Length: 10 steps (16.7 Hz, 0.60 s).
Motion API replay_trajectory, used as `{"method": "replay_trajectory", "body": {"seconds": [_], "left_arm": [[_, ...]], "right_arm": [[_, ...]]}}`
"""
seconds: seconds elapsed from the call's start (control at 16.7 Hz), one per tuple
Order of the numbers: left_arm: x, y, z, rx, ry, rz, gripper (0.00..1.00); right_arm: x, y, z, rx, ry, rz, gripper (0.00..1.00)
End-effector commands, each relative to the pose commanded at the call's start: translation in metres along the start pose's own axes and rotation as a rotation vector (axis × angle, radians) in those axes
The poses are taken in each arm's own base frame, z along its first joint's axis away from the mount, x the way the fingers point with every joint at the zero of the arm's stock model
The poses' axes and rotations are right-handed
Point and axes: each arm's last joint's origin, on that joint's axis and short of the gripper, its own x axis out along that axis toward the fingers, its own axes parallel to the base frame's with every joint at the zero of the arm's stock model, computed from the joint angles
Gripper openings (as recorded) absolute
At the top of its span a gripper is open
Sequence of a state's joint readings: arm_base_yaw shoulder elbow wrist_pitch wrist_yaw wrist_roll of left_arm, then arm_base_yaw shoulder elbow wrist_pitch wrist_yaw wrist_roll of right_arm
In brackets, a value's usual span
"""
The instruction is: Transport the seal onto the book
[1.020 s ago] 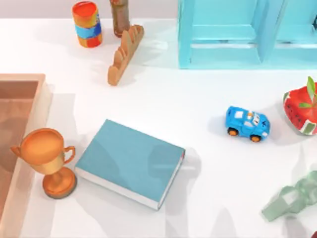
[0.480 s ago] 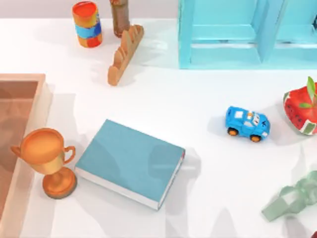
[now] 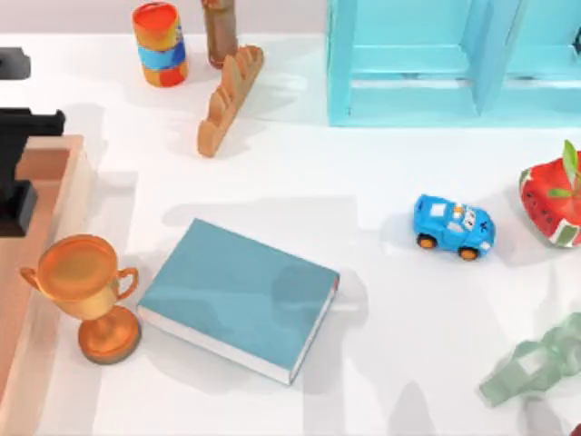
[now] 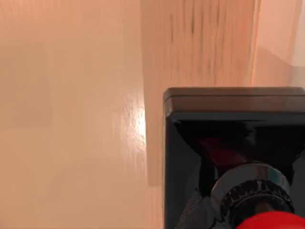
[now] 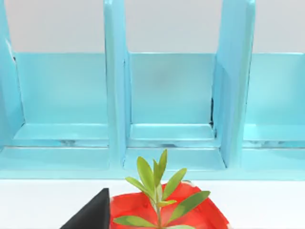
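My left gripper [image 3: 16,173], half cut off at nine o'clock over the wooden tray [image 3: 54,182], hides its jaws; the seal [image 4: 233,157] shows partly, the book [image 3: 241,295] lies centre.

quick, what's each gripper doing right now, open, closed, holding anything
Left gripper, at the table's left edge over the wooden tray: cannot be told.
Right gripper: cannot be told.
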<state>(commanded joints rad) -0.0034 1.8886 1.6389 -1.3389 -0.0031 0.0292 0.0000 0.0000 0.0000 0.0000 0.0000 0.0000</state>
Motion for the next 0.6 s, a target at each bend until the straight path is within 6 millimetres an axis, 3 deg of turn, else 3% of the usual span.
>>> {"method": "replay_trajectory", "body": {"seconds": [0.18, 0.3, 0.6], "left_arm": [[-0.041, -0.041, -0.012, -0.004, -0.004, 0.001, 0.00], [-0.057, -0.056, -0.018, -0.005, -0.016, 0.000, 0.00], [-0.058, -0.057, -0.019, -0.007, -0.015, -0.001, 0.00]], "right_arm": [[0.000, 0.000, 0.000, 0.000, 0.000, 0.000, 1.00], [0.000, 0.000, 0.000, 0.000, 0.000, 0.000, 1.00], [0.000, 0.000, 0.000, 0.000, 0.000, 0.000, 1.00]]}}
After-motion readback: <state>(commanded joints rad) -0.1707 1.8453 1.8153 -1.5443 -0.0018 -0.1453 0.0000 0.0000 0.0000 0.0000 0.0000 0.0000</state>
